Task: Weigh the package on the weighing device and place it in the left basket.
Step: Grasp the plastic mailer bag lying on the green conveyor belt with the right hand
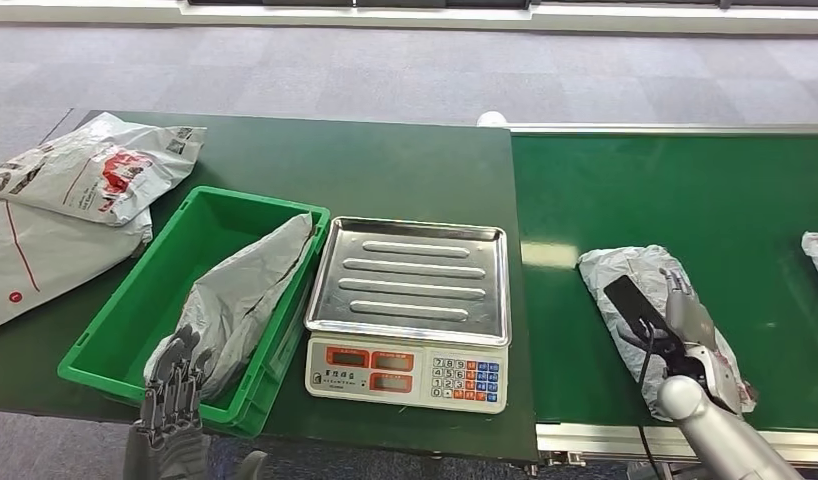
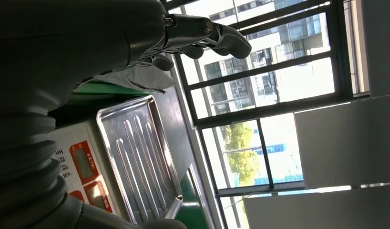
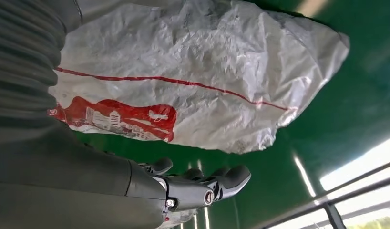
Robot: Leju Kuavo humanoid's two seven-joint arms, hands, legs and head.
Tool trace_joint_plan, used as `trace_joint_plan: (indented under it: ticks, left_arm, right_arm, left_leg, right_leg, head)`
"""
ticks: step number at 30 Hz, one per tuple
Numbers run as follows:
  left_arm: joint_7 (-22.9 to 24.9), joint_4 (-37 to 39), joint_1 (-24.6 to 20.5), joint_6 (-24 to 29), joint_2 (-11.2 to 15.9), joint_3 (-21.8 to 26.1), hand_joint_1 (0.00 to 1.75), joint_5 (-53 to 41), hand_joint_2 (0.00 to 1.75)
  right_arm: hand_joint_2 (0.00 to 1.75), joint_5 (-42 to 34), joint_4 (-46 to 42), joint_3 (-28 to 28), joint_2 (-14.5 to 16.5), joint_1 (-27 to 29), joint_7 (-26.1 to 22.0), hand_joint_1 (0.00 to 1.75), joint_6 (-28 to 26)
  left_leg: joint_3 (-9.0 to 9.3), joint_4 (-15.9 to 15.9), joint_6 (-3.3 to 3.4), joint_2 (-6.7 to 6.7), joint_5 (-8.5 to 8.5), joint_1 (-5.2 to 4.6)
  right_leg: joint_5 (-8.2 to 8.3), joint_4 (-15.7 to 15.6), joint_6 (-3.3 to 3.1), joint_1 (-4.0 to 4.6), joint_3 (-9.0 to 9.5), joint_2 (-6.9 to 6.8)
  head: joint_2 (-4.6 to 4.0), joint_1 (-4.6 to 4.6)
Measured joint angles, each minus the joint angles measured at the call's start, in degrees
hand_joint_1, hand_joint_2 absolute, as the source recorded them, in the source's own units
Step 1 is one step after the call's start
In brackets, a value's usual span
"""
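Right hand (image 1: pixel 685 325) over grey package (image 1: pixel 640 290) on green conveyor, right of scale (image 1: pixel 409 310); whether fingers grip it, cannot tell. Scale tray bare. Left hand (image 1: pixel 173 395) at near edge of green basket (image 1: pixel 115 335), fingers slack, holding nothing; second grey package (image 1: pixel 250 290) lies inside basket.

A grey carpeted floor (image 1: pixel 405 70) is seen beyond the work surfaces, laid in large squares. A dark green table (image 1: pixel 385 160) is set on the left, and a brighter green conveyor belt (image 1: pixel 705 200) with a metal edge is joined to it on the right. A pale strip is seen along the far wall. Tall windows (image 2: pixel 269 76) with dark frames are shown, through which bright daylight, buildings and a tree (image 2: pixel 241 148) are seen.
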Motion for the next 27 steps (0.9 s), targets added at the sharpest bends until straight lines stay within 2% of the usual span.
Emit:
trace_joint_plan:
  ticks: [5,9,13,17,22,27]
  left_arm:
    - [0.6,-3.5,3.0,-5.1,-4.1,5.8,0.00,-2.0,1.75]
    - [0.8,-5.9,5.3,-10.6,-7.7,10.3,0.00,-3.3,1.75]
    - [0.2,-6.9,6.5,-17.3,-11.9,14.9,0.00,-4.7,1.75]
    - [-0.1,-7.3,7.2,-19.6,-14.5,17.8,0.00,-5.3,1.75]
    - [-0.2,-7.9,7.9,-21.9,-16.9,20.4,0.00,-5.7,1.75]
    - [-0.3,-7.9,8.0,-22.4,-18.0,22.0,0.00,-6.0,1.75]
  right_arm:
    - [1.75,10.6,11.4,0.3,5.5,-9.3,8.1,0.00,10.0]
    - [1.75,14.7,17.1,-0.2,8.7,-13.0,9.9,0.00,15.5]
    - [1.75,17.8,21.7,-1.8,11.4,-14.4,8.6,1.75,24.0]
    - [1.75,20.8,24.6,-2.7,13.2,-15.4,9.9,1.75,28.3]
    - [1.75,25.3,25.3,-3.0,14.3,-16.5,15.6,1.75,28.2]
    - [1.75,26.2,25.3,-3.7,14.7,-16.8,16.9,1.75,28.7]
  left_leg:
    - [-0.20,0.0,-0.05,-0.11,0.04,0.01]
    - [-0.26,0.0,-0.04,-0.23,0.03,0.02]
    - [-0.29,0.0,-0.04,-0.29,0.03,0.01]
    - [-0.27,0.0,-0.03,-0.31,0.03,0.01]
    - [-0.23,0.0,-0.03,-0.48,0.04,0.01]
    - [-0.24,0.0,-0.02,-0.56,0.04,0.01]
  right_leg:
    - [0.02,0.0,-0.06,0.08,-0.20,-0.06]
    - [0.00,0.0,-0.07,0.07,-0.21,-0.18]
    - [-0.01,0.0,-0.06,0.01,-0.21,-0.25]
    - [-0.01,0.0,-0.06,0.00,-0.18,-0.27]
    - [-0.02,0.0,-0.04,0.00,-0.12,-0.43]
    - [-0.03,0.0,-0.03,0.00,-0.09,-0.51]
  head:
    - [0.00,-0.01]
    - [0.00,-0.01]
    - [0.00,-0.01]
    - [0.00,-0.01]
    - [0.00,-0.01]
    - [0.00,-0.01]
